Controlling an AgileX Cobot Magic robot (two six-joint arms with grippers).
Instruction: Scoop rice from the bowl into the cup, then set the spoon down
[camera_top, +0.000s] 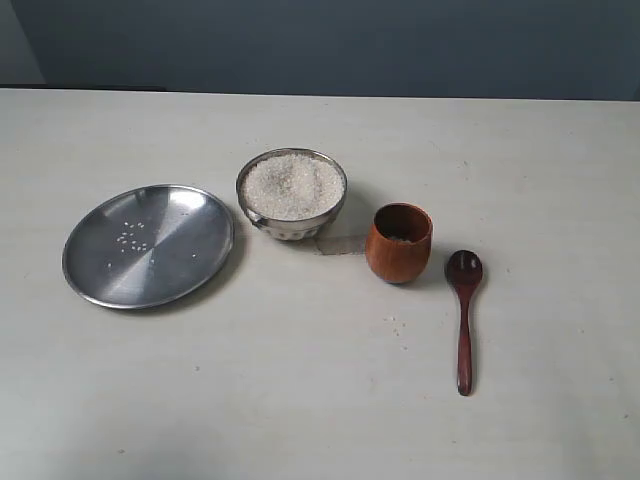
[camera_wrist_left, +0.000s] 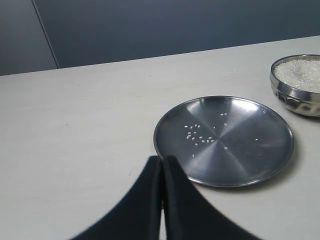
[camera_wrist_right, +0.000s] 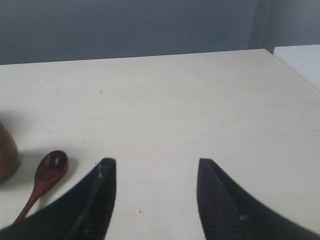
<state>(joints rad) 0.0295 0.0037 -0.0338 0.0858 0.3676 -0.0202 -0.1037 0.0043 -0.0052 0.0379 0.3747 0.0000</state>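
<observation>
Spoon (camera_top: 463, 320): lies flat on the counter (camera_top: 300, 400), not held, head just beside the cup (camera_top: 398, 243).
Rice (camera_top: 292, 185): heaped to the bowl (camera_top: 290, 225) rim.
Right end effector (camera_wrist_right: 156, 165): half open, empty, near the spoon head.
Left end effector (camera_wrist_left: 162, 162): pressed together, empty, beside the steel plate (camera_top: 190, 225).
Risk: the slim handle may slip from the pinch, a low approach could knock the cup, and the full bowl would likely spill grains.
</observation>
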